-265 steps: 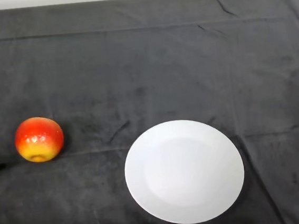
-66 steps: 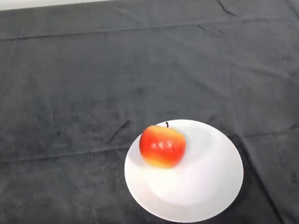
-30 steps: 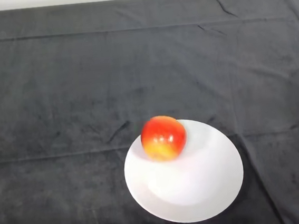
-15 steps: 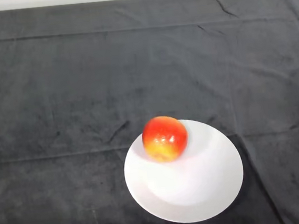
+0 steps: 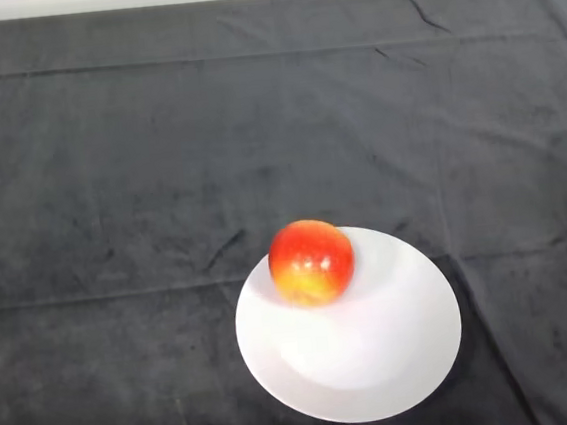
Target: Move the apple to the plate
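1. A worktop (image 5: 109, 169) draped in a dark grey, velvety cloth fills nearly the whole head view, with a thin pale strip showing along its far edge.
2. The cloth lies mostly flat, marked by faint fold lines running across it and a few small creases.
3. A round white plate (image 5: 379, 364) rests directly on the cloth, in the near part of the worktop, a little right of centre.

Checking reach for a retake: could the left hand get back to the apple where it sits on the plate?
Probably yes: the apple sits uncovered on the plate, toward its far-left rim, with only dark cloth on its left. The hand itself is out of view.
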`<control>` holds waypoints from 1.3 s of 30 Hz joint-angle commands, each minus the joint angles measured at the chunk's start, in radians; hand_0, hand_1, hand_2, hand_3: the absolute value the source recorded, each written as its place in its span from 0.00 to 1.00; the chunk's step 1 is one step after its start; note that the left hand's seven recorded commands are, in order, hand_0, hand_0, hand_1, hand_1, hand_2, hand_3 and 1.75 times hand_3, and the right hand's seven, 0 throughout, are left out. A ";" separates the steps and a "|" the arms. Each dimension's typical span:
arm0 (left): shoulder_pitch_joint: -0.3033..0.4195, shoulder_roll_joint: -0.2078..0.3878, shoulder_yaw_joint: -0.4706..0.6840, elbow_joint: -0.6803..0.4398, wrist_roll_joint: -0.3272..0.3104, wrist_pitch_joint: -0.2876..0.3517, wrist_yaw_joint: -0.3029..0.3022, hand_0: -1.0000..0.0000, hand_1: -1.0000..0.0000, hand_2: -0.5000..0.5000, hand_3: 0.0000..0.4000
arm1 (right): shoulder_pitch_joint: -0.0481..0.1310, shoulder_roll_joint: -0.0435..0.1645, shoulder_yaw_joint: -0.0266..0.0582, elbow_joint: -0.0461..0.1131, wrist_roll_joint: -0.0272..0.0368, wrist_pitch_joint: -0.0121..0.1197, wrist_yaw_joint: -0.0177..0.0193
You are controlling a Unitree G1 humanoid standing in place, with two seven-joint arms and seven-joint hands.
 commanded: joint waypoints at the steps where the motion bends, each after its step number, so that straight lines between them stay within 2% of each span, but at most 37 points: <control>1: 0.004 0.053 0.007 0.032 0.013 -0.004 -0.008 1.00 1.00 0.50 0.00 | -0.057 -0.046 -0.0032 0.004 0.0252 -0.001 0.0049; 39: 0.000 0.049 0.007 0.032 0.027 0.009 -0.005 1.00 1.00 0.50 0.00 | -0.057 -0.046 -0.0033 0.004 0.0249 -0.001 0.0050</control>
